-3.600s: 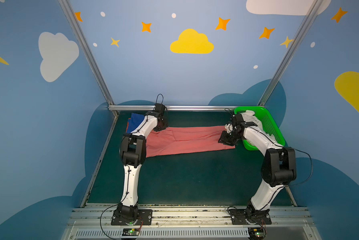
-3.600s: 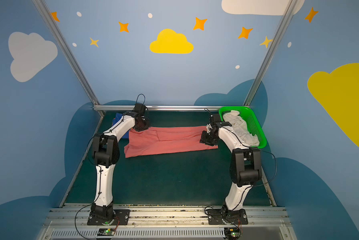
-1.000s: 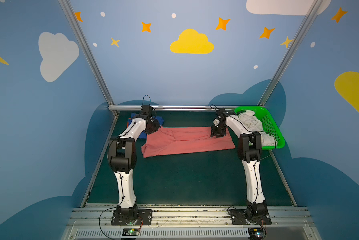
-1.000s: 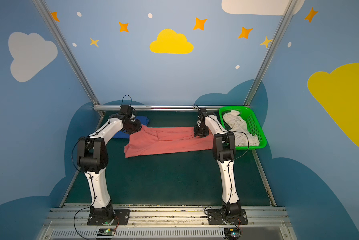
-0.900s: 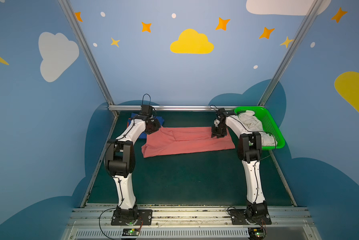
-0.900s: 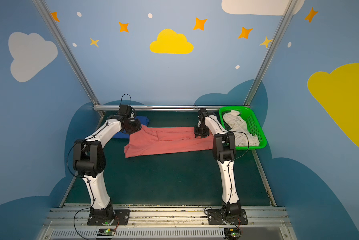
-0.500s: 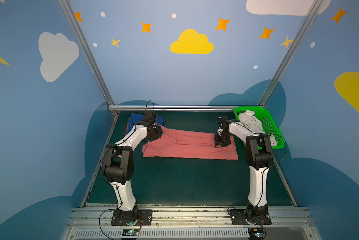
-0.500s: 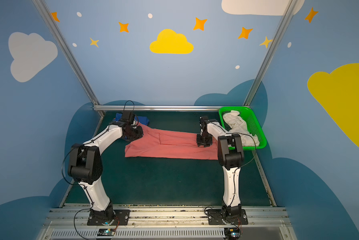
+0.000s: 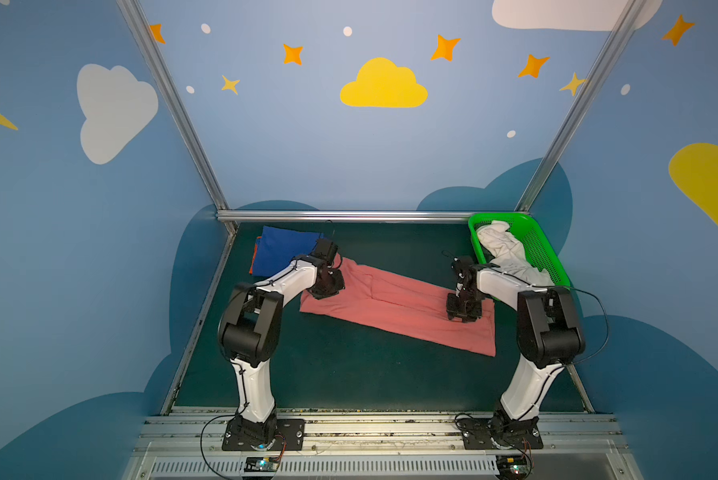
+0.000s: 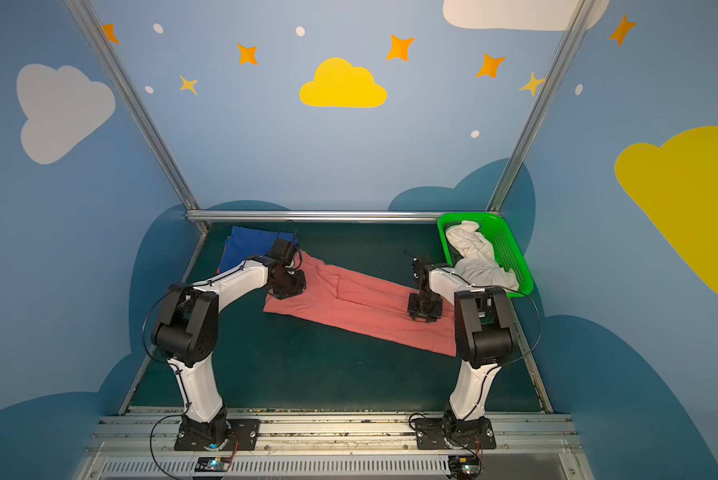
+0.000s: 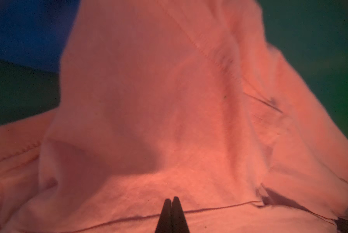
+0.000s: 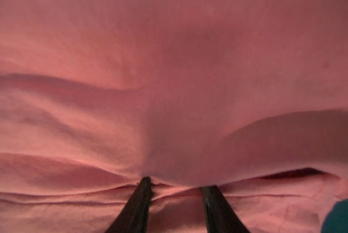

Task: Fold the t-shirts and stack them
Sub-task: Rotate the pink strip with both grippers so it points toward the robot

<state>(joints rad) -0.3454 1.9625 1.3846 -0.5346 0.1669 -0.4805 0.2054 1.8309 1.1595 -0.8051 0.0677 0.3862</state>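
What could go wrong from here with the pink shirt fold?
1. The salmon-pink t-shirt lies as a slanted strip, so folding it end to end may land crooked.
2. The left gripper, shut on its end, works beside the folded blue t-shirt; a pull could ruffle that.
3. The right gripper shows parted jaws on bunched cloth, so it may slip.

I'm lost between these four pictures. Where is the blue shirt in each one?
A top view: blue shirt, far left corner of the mat.
A top view: blue shirt, same far left corner.
Left wrist: blurred blue patch beside the salmon-pink shirt.
Right wrist: not in it.
Shared landmark: the salmon-pink shirt.
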